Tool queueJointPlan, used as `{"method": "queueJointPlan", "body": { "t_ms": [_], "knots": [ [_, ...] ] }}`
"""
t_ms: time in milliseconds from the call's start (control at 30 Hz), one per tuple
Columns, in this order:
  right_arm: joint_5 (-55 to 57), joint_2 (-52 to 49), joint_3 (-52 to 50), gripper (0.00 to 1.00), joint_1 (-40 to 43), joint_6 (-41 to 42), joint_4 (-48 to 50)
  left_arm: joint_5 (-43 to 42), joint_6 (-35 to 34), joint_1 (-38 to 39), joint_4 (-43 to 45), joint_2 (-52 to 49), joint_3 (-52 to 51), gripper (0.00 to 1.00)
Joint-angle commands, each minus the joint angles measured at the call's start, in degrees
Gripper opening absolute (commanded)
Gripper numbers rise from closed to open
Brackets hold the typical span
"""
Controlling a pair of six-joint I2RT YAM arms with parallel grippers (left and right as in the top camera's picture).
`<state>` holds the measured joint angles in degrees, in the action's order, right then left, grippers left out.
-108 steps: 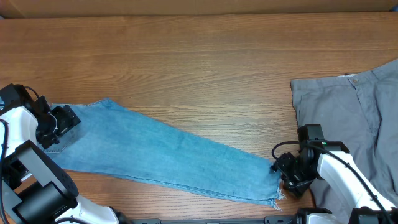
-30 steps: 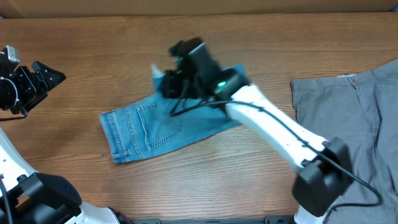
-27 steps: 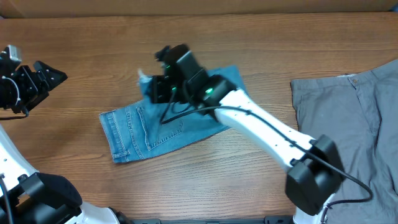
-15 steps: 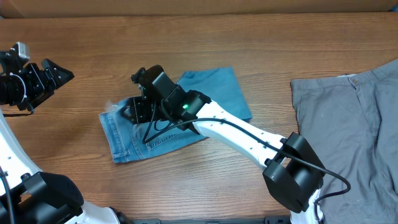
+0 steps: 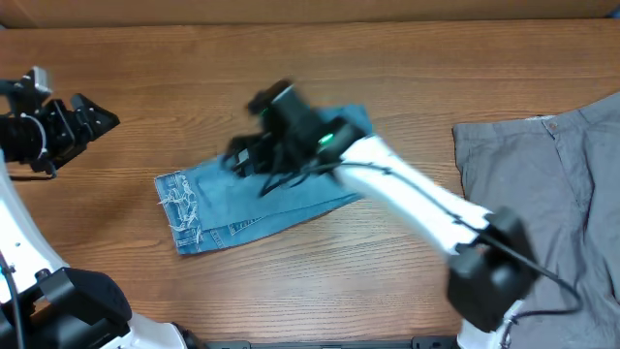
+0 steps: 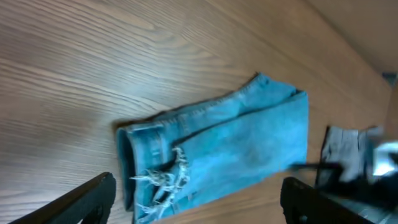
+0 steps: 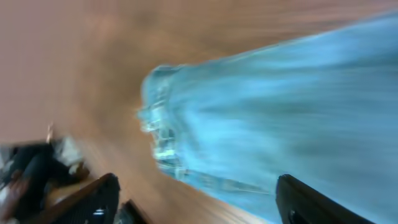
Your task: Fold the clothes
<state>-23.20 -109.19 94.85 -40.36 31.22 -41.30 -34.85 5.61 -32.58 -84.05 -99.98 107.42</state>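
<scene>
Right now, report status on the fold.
Left gripper open, parked far left. Right gripper open above the jeans, blurred. Jeans doubled over, frayed hem at their left end. Grey trousers flat at right, partly hidden by the right arm.

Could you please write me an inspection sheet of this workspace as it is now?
Surface: wooden table, grain visible.
Job's things: light-blue jeans folded short, frayed hem on top; grey trousers spread flat, partly out of view.
Clutter: nothing seen.
Grippers: left gripper open, apart from the jeans, holding nothing; right gripper open over the jeans, blurred.
Cables: black cable along the right arm.
Surroundings: brown panel along the table's back edge.
</scene>
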Motion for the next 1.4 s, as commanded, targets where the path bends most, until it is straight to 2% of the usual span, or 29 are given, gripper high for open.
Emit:
{"method": "queueJointPlan", "body": {
  "t_ms": [0,33,100,200,333,467,567,600,667,733,833,1000,1133,1367],
  "knots": [
    [3.3,5.7,1.3,0.72,7.1,-2.4,-4.5,0.3,2.3,4.9,-0.5,1.1,0.7,0.83],
    [3.2,5.7,1.3,0.58,9.3,-2.8,-6.6,0.9,2.2,6.6,-0.5,1.1,0.4,0.78],
    [3.3,5.5,1.1,0.45,13.9,-3.6,-10.6,3.3,2.1,10.7,-0.6,1.0,-0.4,0.68],
    [3.1,5.5,0.5,0.43,19.9,-5.8,-14.1,7.5,1.8,16.5,-0.3,0.9,-2.8,0.55],
    [2.6,5.5,-0.6,0.41,24.9,-9.8,-16.3,10.2,-0.8,23.4,3.1,0.9,-10.1,0.45],
    [2.6,5.4,-3.0,0.41,26.6,-13.4,-17.7,10.3,-3.5,28.6,11.9,0.9,-22.4,0.34],
    [2.8,5.4,-6.8,0.4,26.5,-13.7,-16.0,12.6,-8.3,30.6,21.4,0.9,-33.3,0.31],
    [2.8,5.4,-8.4,0.4,26.4,-13.7,-14.8,14.4,-10.4,30.8,24.4,0.9,-36.6,0.31],
    [3.4,5.4,-12.2,0.42,26.3,-13.6,-11.6,19.2,-15.3,30.7,29.7,0.9,-42.7,0.4],
    [3.8,5.4,-16.2,0.49,26.3,-13.5,-7.9,27.3,-20.8,29.7,34.2,0.9,-48.8,0.46],
    [4.0,5.4,-21.6,0.61,26.6,-13.8,-1.9,34.7,-25.2,27.8,38.4,0.9,-55.0,0.51],
    [4.5,5.4,-27.2,0.75,26.6,-13.9,6.8,34.4,-24.8,24.2,39.8,0.9,-58.8,0.51],
    [6.0,5.3,-27.7,0.82,26.6,-15.4,10.5,32.6,-23.3,23.8,39.8,0.9,-58.5,0.55],
    [4.8,3.0,-27.7,0.83,26.5,-16.5,12.8,31.8,-22.3,23.8,39.1,0.9,-56.6,0.58]
  ]
}}
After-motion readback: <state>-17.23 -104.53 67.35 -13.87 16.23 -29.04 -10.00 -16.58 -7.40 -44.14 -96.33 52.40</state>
